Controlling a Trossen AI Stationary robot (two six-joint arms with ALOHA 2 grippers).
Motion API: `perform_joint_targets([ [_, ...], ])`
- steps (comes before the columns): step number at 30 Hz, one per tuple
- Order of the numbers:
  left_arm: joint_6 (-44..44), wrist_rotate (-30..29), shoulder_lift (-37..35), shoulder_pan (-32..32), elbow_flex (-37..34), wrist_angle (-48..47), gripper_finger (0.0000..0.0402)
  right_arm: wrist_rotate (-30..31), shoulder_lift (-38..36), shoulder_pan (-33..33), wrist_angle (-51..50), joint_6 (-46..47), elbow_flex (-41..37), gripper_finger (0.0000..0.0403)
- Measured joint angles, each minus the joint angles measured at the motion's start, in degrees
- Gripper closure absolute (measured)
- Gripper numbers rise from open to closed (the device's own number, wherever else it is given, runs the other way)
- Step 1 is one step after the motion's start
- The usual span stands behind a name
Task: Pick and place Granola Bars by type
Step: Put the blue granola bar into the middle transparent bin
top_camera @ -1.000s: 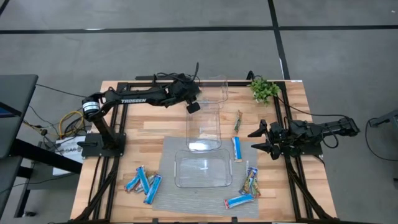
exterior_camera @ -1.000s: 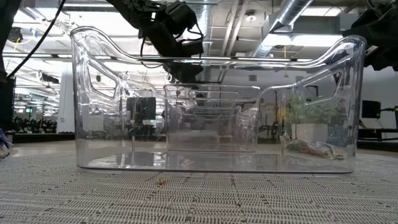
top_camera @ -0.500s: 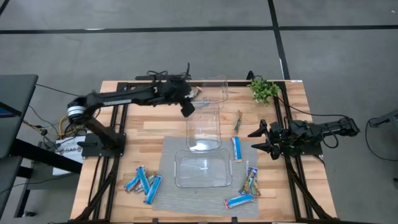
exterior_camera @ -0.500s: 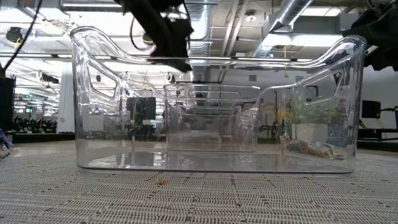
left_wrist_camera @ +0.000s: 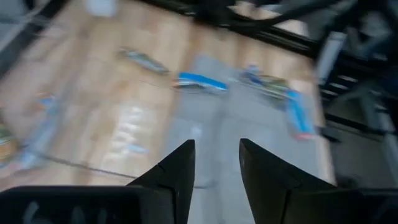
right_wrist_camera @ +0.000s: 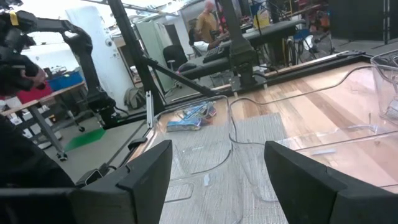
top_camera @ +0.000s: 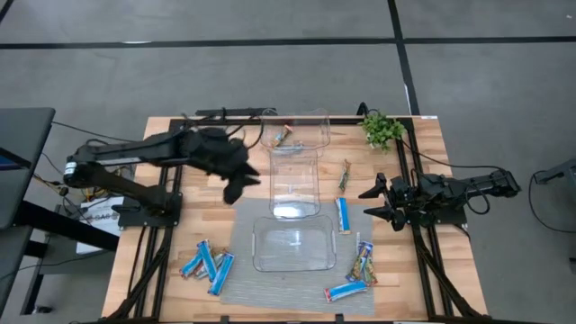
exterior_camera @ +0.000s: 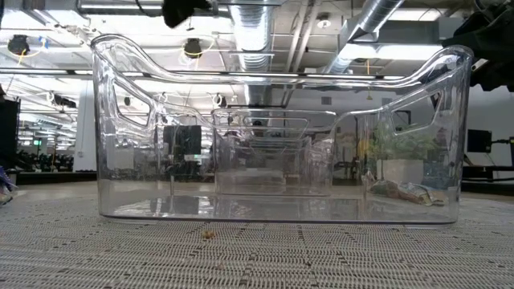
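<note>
A multicoloured granola bar (top_camera: 282, 137) lies on the floor of the far clear bin (top_camera: 297, 171), near its left side. Three blue bars (top_camera: 207, 263) lie on the wood at the near left. On the right lie a slim dark-green bar (top_camera: 344, 175), a blue bar (top_camera: 343, 214), multicoloured bars (top_camera: 363, 261) and another blue bar (top_camera: 346, 291). My left gripper (top_camera: 232, 191) hangs open and empty in the air left of the far bin; its wrist view shows nothing between the fingers (left_wrist_camera: 216, 168). My right gripper (top_camera: 373, 202) waits open at the right edge.
A second clear bin (top_camera: 294, 245) stands on the grey mat (top_camera: 243, 283) in front of the far bin. A small green plant (top_camera: 382, 130) sits at the far right corner. Bare wood lies left of the bins, under my left gripper.
My left gripper has drawn back from above the far bin toward the table's left and near edges, rising and tipping up from pointing steeply down. With the arm gone, the multicoloured bar shows lying in the far bin.
</note>
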Motion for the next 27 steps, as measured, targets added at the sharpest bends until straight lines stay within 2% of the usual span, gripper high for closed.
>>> perform_joint_targets([
  [6,-0.9,4.2,-5.9,-7.8,0.0,-0.4,0.0285,0.0,0.0,0.0,0.0,0.0,0.0,0.0154],
  [14,-4.2,14.0,-11.2,-18.1,0.0,-2.7,0.0285,0.0,0.0,0.0,0.0,0.0,0.0,0.0154],
  [24,-7.6,12.9,-13.9,-25.6,0.0,-11.9,0.0285,0.0,0.0,0.0,0.0,0.0,0.0,0.0154],
  [27,-11.5,12.1,-13.6,-27.5,0.0,-15.5,0.0285,0.0,0.0,0.0,0.0,0.0,0.0,0.0154],
])
